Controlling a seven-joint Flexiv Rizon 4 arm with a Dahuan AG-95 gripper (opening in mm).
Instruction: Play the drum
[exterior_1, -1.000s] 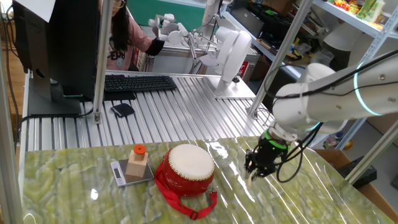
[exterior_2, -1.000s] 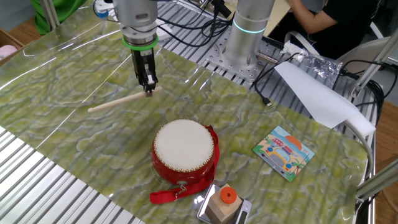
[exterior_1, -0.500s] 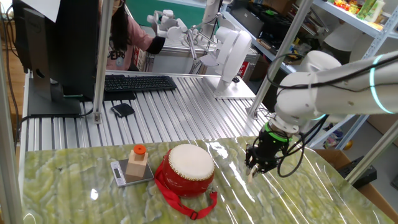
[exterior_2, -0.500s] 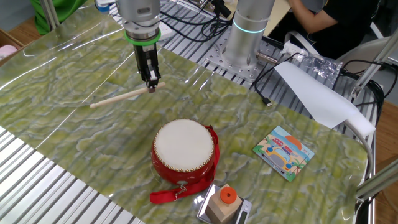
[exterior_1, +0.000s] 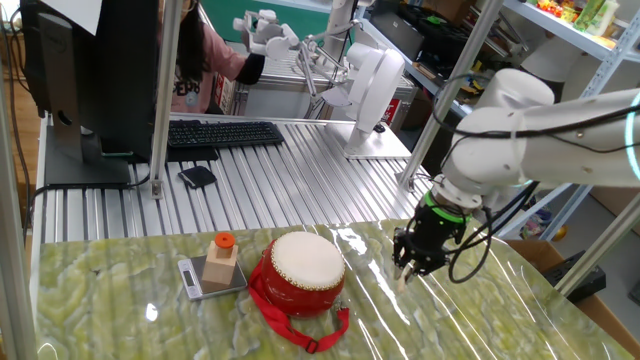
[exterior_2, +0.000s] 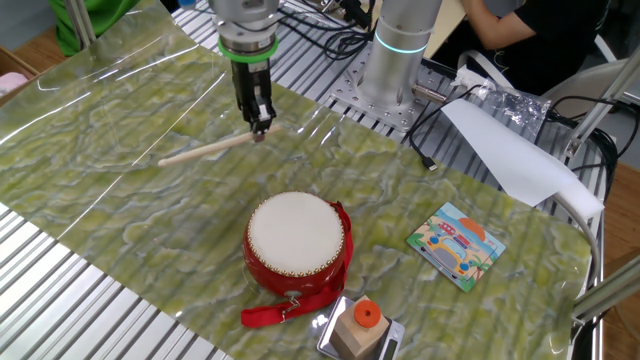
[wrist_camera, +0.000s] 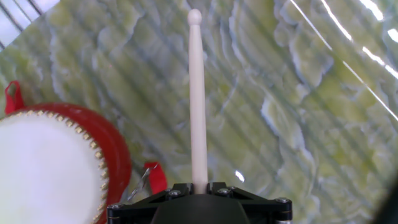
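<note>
The drum (exterior_1: 299, 273) (exterior_2: 296, 244) (wrist_camera: 50, 162) is small and round, with a glossy red body, a cream skin top and a red strap (exterior_2: 283, 312); it stands on the green marbled table (exterior_2: 120, 150). My gripper (exterior_2: 260, 126) (exterior_1: 412, 268) (wrist_camera: 199, 185) is shut on one end of a pale wooden drumstick (exterior_2: 207, 149) (wrist_camera: 198, 99). The stick hangs above the table, off to one side of the drum and apart from it. In the hand view the stick points straight away from the jaws, with the drum at the lower left.
A wooden block with an orange cap (exterior_1: 222, 257) (exterior_2: 361, 326) sits on a small scale beside the drum. A colourful picture card (exterior_2: 456, 244) lies on the table. The robot base (exterior_2: 398, 50) and cables stand at the table's far edge. A keyboard (exterior_1: 224, 133) lies beyond.
My gripper has lifted and shifted with the drumstick. The drum has not moved.
</note>
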